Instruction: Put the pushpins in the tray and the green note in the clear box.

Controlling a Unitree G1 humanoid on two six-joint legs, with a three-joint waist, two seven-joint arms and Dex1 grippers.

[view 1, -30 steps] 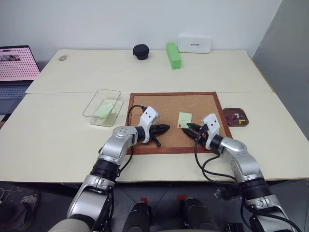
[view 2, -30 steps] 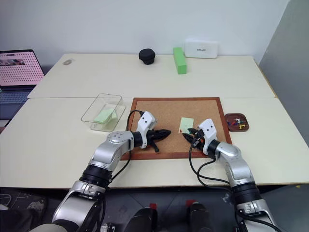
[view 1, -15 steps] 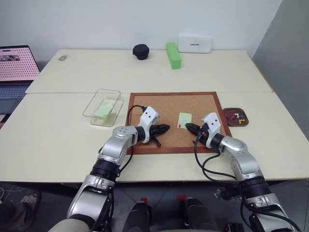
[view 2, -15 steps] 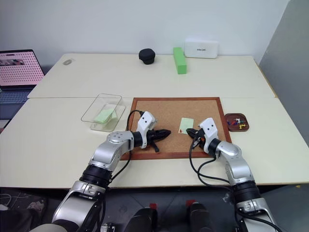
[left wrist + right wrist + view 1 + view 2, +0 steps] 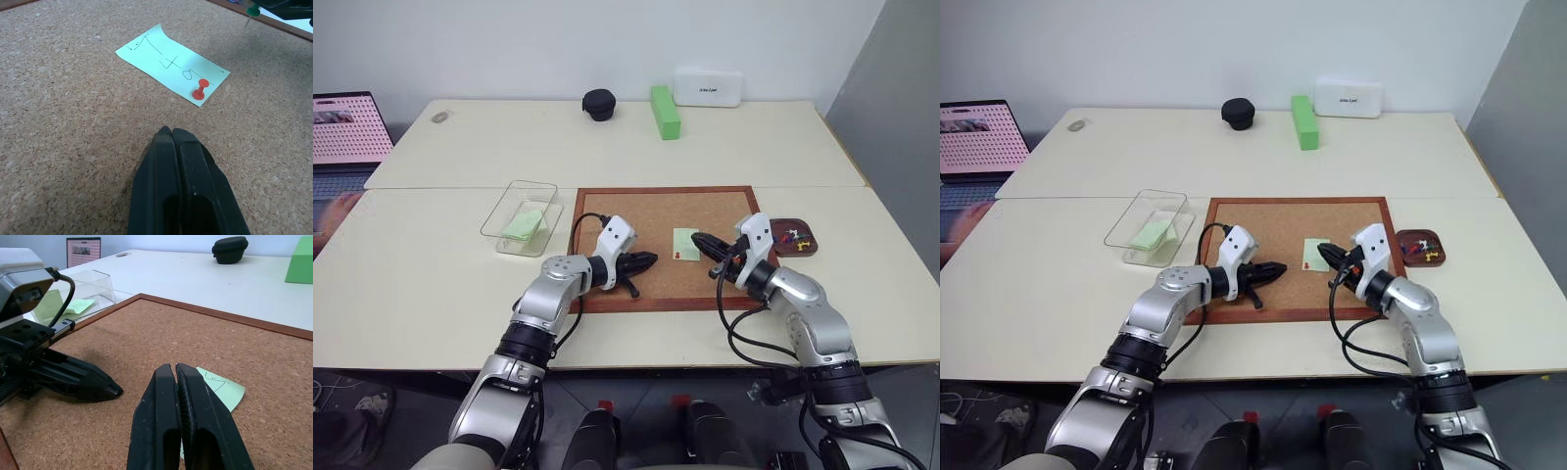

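Between both closed hands, green note (image 5: pixel 685 243) on cork board (image 5: pixel 646 211).

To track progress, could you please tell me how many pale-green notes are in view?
2. One note lies on the cork board, held by a red pushpin; the other note lies in the clear box. More could be stacked under it.

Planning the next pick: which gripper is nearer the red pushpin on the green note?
Left. The left gripper sits nearer the red pushpin on the green note; the right gripper is raised above the cork board.
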